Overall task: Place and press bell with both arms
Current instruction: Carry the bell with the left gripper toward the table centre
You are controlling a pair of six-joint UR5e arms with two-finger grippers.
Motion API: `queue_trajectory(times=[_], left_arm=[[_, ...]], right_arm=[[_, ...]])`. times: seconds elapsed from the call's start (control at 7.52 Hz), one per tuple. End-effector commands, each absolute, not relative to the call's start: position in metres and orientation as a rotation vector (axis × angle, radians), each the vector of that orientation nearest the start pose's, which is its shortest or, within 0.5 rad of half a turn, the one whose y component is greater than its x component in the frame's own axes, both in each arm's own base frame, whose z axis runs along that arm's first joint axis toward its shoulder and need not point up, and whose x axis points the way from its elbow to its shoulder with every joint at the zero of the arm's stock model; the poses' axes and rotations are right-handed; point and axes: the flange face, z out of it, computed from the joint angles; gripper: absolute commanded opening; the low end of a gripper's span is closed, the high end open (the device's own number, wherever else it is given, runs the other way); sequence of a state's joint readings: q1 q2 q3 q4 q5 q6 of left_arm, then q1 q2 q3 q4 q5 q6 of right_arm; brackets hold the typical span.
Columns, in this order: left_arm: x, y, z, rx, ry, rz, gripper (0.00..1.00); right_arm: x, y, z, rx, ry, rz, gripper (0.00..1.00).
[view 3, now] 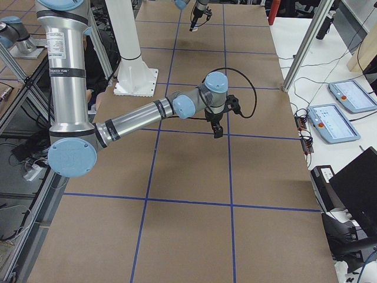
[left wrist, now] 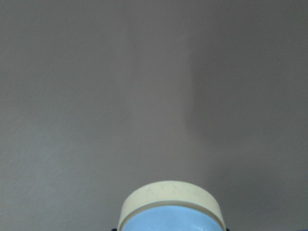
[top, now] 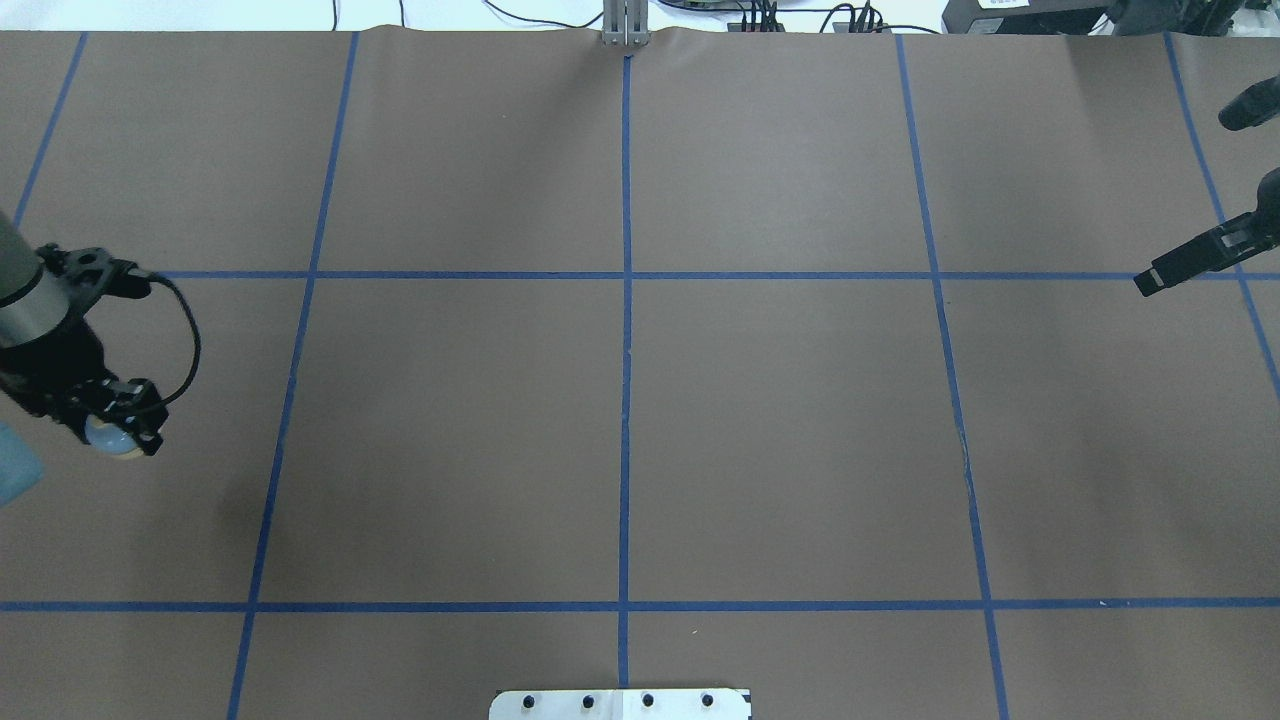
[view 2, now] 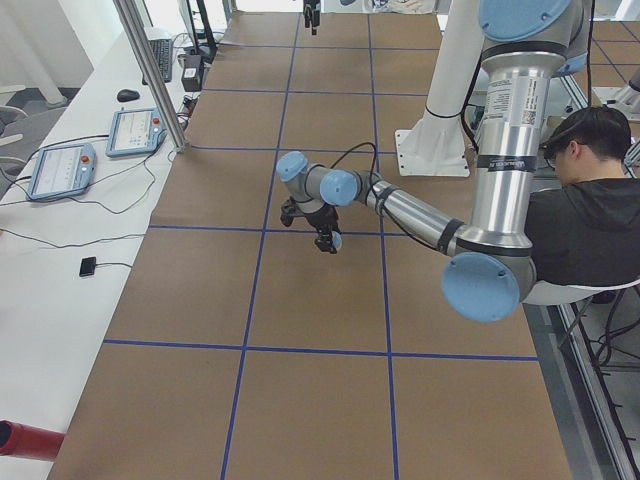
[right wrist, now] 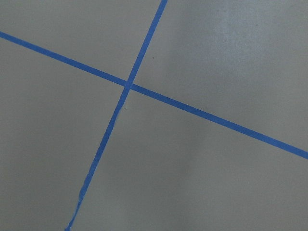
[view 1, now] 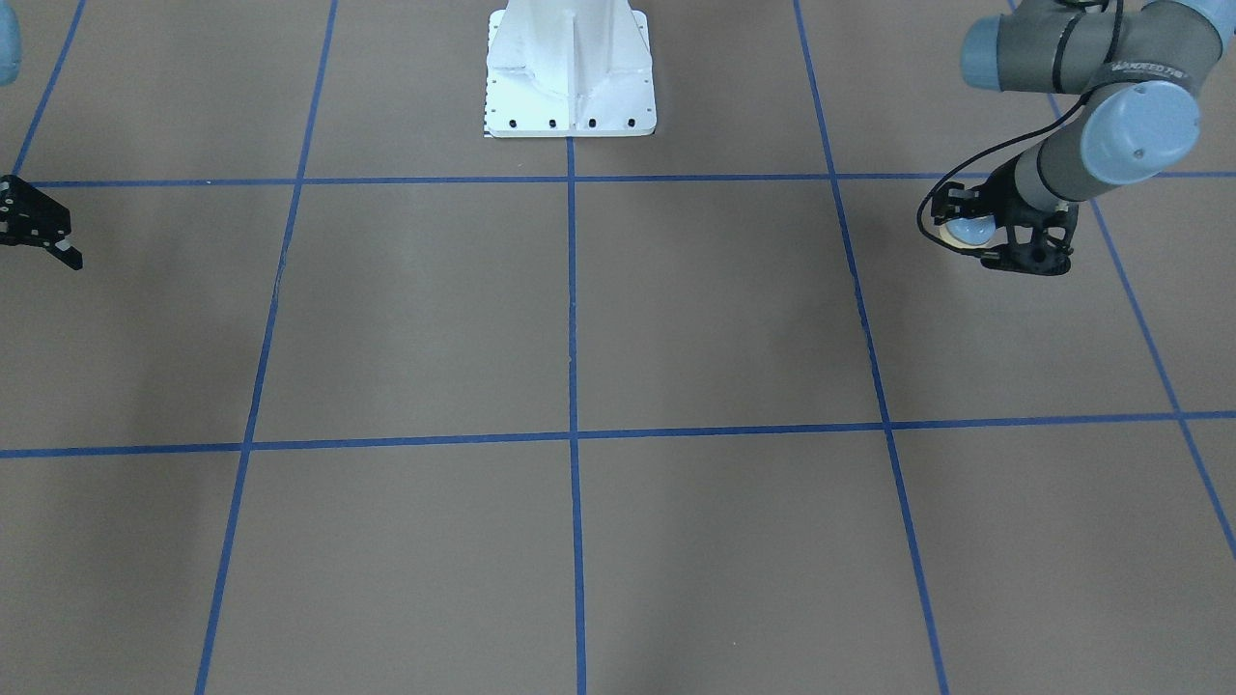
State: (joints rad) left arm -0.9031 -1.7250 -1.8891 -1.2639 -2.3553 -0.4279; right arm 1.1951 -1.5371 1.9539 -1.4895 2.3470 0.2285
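The light-blue bell (view 1: 969, 230) with its cream base ring sits between the fingers of my left gripper (view 1: 966, 228), which is shut on it. They are over the table's left end in the overhead view, gripper (top: 120, 425) and bell (top: 108, 436). The bell's cream ring fills the bottom of the left wrist view (left wrist: 171, 199), with bare brown table beyond it. The exterior left view shows the bell (view 2: 335, 240) close over the table. My right gripper (top: 1150, 280) hangs empty over the right end, fingers apart; it also shows in the front-facing view (view 1: 43, 236).
The table (top: 800, 420) is brown with a grid of blue tape lines (right wrist: 129, 85). The white bolted pedestal (view 1: 570, 87) stands at the robot's edge. A seated person (view 2: 590, 210) is beside the base. Teach pendants (view 2: 60, 165) and a metal post (view 2: 150, 70) stand on the far side bench.
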Motion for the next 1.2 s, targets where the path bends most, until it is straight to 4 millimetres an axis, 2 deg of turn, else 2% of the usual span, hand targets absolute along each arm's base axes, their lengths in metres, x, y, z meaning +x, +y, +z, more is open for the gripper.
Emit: queue_trajectory(times=[0.0,0.13,0.27,0.4,0.53,0.8,0.93,1.06], left_arm=[[0.343,-0.535,0.357,-0.296,0.743,0.275,0.10],[0.376,-0.568,0.328,-0.319,0.731,0.230,0.10],[0.414,-0.587,0.297,-0.341,0.721,0.225,0.10],[0.444,-0.602,0.263,-0.359,0.719,0.193,0.10],[0.490,-0.608,0.231,-0.380,0.711,0.167,0.10],[0.547,-0.615,0.212,-0.354,0.763,0.109,0.11],[0.580,-0.611,0.203,-0.384,0.745,0.102,0.11],[0.596,-0.614,0.193,-0.375,0.757,0.107,0.13]], right_arm=[[-0.123,-0.485,0.441,0.231,-0.869,-0.332,1.00],[-0.123,-0.485,0.440,0.231,-0.870,-0.332,1.00],[-0.123,-0.486,0.439,0.231,-0.872,-0.327,1.00],[-0.124,-0.487,0.436,0.235,-0.873,-0.327,1.00],[-0.124,-0.487,0.436,0.234,-0.873,-0.326,1.00],[-0.124,-0.487,0.436,0.235,-0.873,-0.327,1.00],[-0.124,-0.487,0.436,0.234,-0.873,-0.326,1.00],[-0.124,-0.487,0.435,0.236,-0.873,-0.326,1.00]])
